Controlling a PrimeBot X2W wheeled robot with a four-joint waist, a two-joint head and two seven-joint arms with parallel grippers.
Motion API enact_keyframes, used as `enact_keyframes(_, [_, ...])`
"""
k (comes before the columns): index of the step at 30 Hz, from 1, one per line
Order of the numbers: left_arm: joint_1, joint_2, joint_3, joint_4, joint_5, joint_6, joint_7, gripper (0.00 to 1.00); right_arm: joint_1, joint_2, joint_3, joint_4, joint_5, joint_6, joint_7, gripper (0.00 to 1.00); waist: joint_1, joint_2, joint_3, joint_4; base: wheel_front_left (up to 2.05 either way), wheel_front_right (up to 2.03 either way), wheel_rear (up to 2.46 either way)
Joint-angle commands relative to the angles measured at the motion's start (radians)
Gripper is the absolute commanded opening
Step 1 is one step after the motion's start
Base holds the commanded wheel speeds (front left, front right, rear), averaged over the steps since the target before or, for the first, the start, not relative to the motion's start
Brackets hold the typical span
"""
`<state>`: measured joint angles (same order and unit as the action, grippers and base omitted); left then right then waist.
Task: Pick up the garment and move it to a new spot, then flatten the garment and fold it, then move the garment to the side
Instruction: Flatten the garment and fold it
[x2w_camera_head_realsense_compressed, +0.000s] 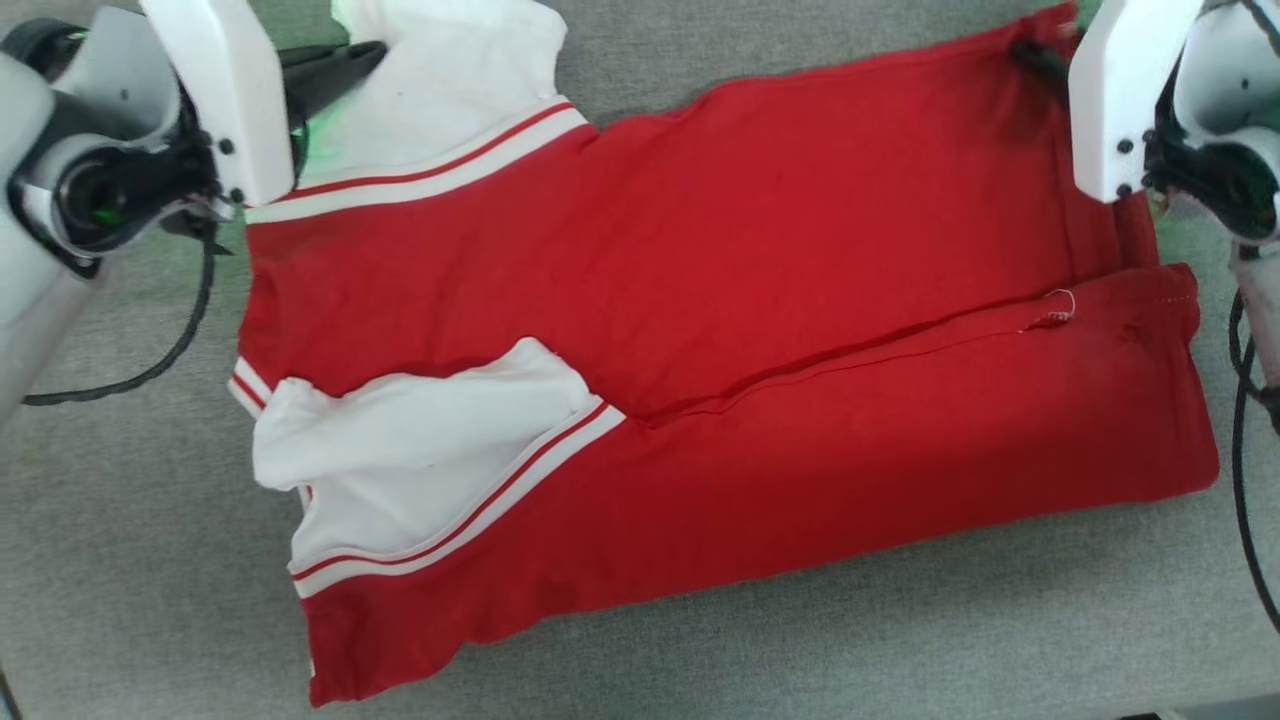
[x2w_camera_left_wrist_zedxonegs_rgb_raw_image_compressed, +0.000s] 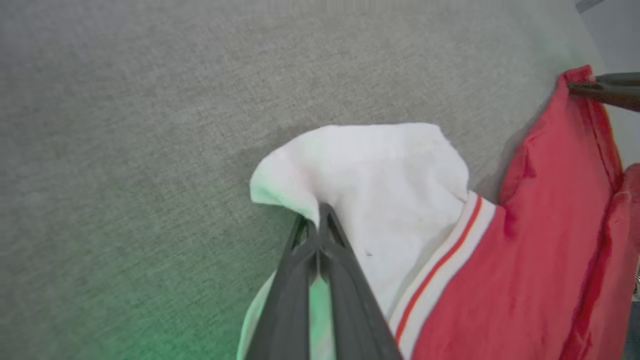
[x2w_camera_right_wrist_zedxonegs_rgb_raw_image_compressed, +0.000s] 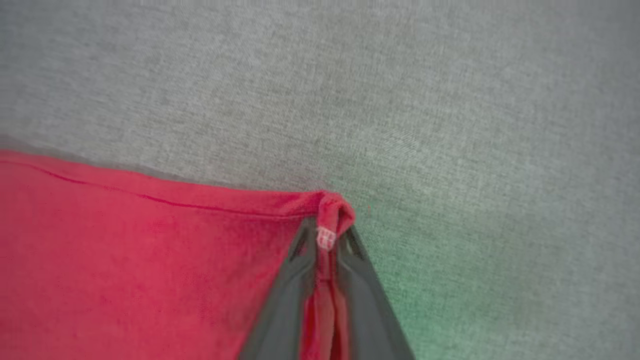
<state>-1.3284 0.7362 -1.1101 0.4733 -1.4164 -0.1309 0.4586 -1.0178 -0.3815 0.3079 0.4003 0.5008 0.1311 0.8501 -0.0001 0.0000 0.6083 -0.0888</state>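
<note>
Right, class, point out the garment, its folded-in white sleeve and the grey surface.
garment (x2w_camera_head_realsense_compressed: 780, 230), head view, red body panel.
folded-in white sleeve (x2w_camera_head_realsense_compressed: 400, 460), head view, sleeve's middle, lying on the red.
grey surface (x2w_camera_head_realsense_compressed: 130, 560), head view, bare patch left of the garment.

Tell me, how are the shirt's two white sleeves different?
The far sleeve is pinched by the left gripper; the near sleeve lies free. The far sleeve sticks out onto the grey surface; the near sleeve is folded over the red body. Both are white with red-and-white striped trim.
</note>
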Motion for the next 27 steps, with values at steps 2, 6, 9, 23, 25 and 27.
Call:
enact_keyframes(2, [0.006,-0.003,-0.006,-0.013,-0.002,0.001,-0.038,0.0,0.031,-0.009,-0.007,0.002,-0.004,-0.001,-0.037,0.0,0.0001,0.0,-0.023,0.011,0.0,0.0,0.0])
enact_keyframes(6, [0.048,0.002,0.003,-0.08,-0.049,0.001,-0.128,0.0,0.092,-0.028,-0.029,-0.044,0.027,-0.001,-0.086,0.0,0.0001,0.0,-0.082,0.039,0.0,0.0,0.0])
enact_keyframes(9, [0.103,0.029,0.009,-0.162,-0.081,0.001,-0.194,0.0,0.167,-0.057,-0.039,-0.107,0.046,-0.001,-0.099,0.0,0.0001,0.0,-0.136,0.061,0.0,0.0,0.0])
enact_keyframes(23, [0.543,0.193,-0.08,-0.516,-0.067,0.001,-0.589,0.0,0.784,-0.145,-0.343,-0.525,0.086,-0.001,0.037,0.0,0.0001,0.0,-0.307,0.184,0.0,0.0,0.0])
enact_keyframes(25, [0.592,0.202,-0.094,-0.528,-0.056,0.001,-0.637,0.0,0.848,-0.126,-0.391,-0.563,0.085,-0.001,0.048,0.0,0.0001,0.0,-0.31,0.191,0.0,0.0,0.0])
enact_keyframes(27, [0.632,0.196,-0.105,-0.525,-0.039,0.001,-0.665,0.0,0.897,-0.107,-0.427,-0.593,0.079,-0.001,0.051,0.0,0.0001,0.0,-0.308,0.199,0.0,0.0,0.0])
